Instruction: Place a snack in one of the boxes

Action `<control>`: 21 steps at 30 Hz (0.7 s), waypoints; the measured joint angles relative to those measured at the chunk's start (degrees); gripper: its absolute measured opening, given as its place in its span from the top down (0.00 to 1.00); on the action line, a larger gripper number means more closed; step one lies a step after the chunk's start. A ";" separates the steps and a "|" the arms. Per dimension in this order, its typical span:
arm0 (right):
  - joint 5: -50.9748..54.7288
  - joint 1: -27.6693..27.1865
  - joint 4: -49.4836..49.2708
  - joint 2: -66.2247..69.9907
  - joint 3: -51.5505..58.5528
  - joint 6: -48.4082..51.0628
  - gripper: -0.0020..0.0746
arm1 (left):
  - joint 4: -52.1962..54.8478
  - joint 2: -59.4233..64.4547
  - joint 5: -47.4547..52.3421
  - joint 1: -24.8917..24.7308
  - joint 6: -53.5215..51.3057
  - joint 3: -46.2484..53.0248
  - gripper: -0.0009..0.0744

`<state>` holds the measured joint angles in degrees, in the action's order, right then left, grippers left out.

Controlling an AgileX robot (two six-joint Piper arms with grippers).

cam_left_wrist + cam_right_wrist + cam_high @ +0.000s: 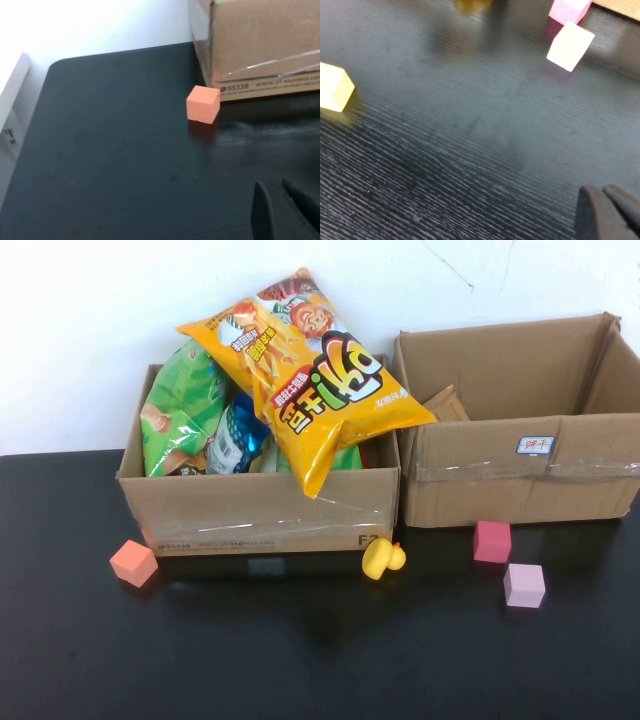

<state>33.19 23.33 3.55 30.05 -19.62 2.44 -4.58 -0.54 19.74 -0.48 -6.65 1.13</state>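
White wall backs a black table [300,660] carrying two boxes at its far edge. High over the near left, the left pincer [280,210] is shut and empty; the left box [260,510], crammed with snacks, lies ahead. One orange snack bag [310,370] lies lengthwise toward the wall, atop one green bag [180,410]. The right box [520,470] looks empty; the right pincer [607,210] hangs shut, empty, at near right. Four blocks, one duck [382,558].

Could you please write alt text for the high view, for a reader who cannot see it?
Two open cardboard boxes stand side by side on a black table: the left box is heaped with snack bags, a large yellow chip bag on top, and the right box shows almost nothing inside. Neither gripper appears.
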 joint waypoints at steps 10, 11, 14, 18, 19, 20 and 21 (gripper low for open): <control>0.00 0.00 0.00 0.00 0.00 -0.22 0.97 | 0.00 0.00 0.00 -0.83 -0.96 0.00 0.99; 0.00 0.00 0.00 0.00 0.00 -0.22 0.97 | 0.00 0.00 0.00 -0.83 -0.96 0.00 0.99; 0.00 0.00 0.00 0.00 0.00 -0.22 0.97 | 0.00 0.00 0.00 -0.83 -0.96 0.00 0.99; 0.00 0.00 0.00 0.00 0.00 -0.22 0.97 | 0.00 0.00 0.00 -0.83 -0.96 0.00 0.99; 0.00 0.00 0.00 0.00 0.00 -0.22 0.97 | 0.00 0.00 0.00 -0.83 -0.96 0.00 0.99; 0.00 0.00 0.00 0.00 0.00 -0.26 0.97 | 0.00 0.00 0.00 -0.83 -0.96 0.00 0.99; 0.00 0.00 0.00 0.00 0.00 -0.26 0.97 | 0.00 0.00 0.00 -0.83 -0.96 0.00 0.99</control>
<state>33.19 23.33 3.55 30.05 -19.62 2.18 -4.58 -0.54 19.74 -1.31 -7.61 1.13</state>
